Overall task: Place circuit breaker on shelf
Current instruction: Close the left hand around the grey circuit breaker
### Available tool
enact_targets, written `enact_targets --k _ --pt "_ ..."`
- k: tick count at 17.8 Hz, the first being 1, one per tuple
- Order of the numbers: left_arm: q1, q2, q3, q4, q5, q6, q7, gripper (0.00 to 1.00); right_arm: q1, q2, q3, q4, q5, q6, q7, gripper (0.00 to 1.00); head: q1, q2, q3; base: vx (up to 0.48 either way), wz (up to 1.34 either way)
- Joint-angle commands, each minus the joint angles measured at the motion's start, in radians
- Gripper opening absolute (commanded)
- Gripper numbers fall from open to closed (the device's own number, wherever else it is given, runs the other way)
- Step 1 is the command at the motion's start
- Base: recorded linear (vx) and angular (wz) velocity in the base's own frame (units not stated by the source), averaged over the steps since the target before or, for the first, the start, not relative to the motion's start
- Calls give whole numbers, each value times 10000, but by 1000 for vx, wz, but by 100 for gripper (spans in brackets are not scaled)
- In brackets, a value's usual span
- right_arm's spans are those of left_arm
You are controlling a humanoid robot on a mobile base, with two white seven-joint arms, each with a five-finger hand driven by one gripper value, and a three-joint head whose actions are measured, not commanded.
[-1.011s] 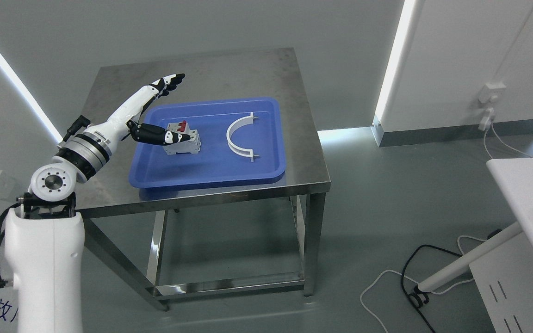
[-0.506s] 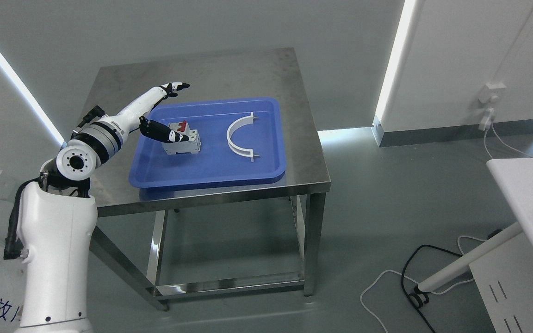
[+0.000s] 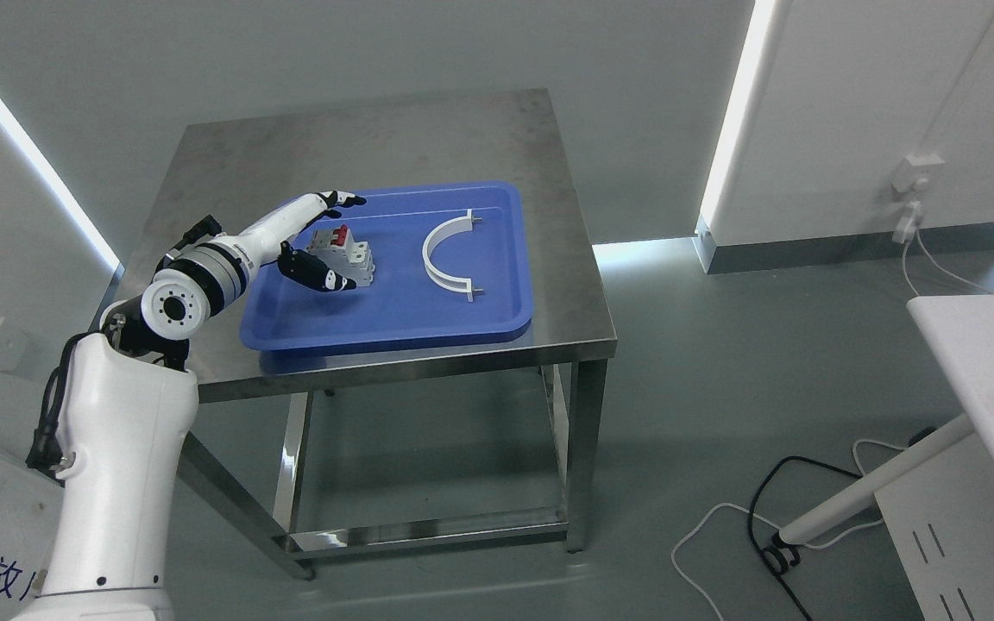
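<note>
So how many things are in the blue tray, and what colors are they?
Grey with red switches: 1, the circuit breaker
White: 1, the curved bracket
Total: 2 things in the blue tray

My left hand [image 3: 314, 244] now sits lower and closer over the circuit breaker [image 3: 343, 255], fingers [image 3: 343, 200] behind it and thumb in front, where a second ago it was raised above the bench [image 3: 428, 129].
</note>
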Motion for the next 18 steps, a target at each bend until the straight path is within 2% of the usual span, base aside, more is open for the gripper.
enact_targets --k 1,4,7,10,12,16,18 --pt "-402 214 -280 1155 -280 -9 81 85 153 -175 0 1 -9 -333 -7 100 0 0 0 0 0" --pt "-464 550 -356 1140 -265 -9 65 83 153 -175 0 1 6 -333 -7 100 0 0 0 0 0" --pt "-464 567 -388 1125 -265 -9 -11 78 153 -175 0 -14 6 -333 -7 100 0 0 0 0 0" --pt "-433 429 -403 1125 -249 -9 -42 74 153 -175 0 1 6 -333 -7 100 0 0 0 0 0" --pt "-448 2 -480 1125 -264 21 -57 72 153 -175 0 1 6 -333 -7 100 0 0 0 0 0" --pt "-602 -169 -510 1308 -280 6 -42 61 153 -175 0 1 6 -333 -7 100 0 0 0 0 0" --pt "-617 -124 -465 1339 -265 -70 -42 50 153 -175 0 1 6 -333 -7 100 0 0 0 0 0"
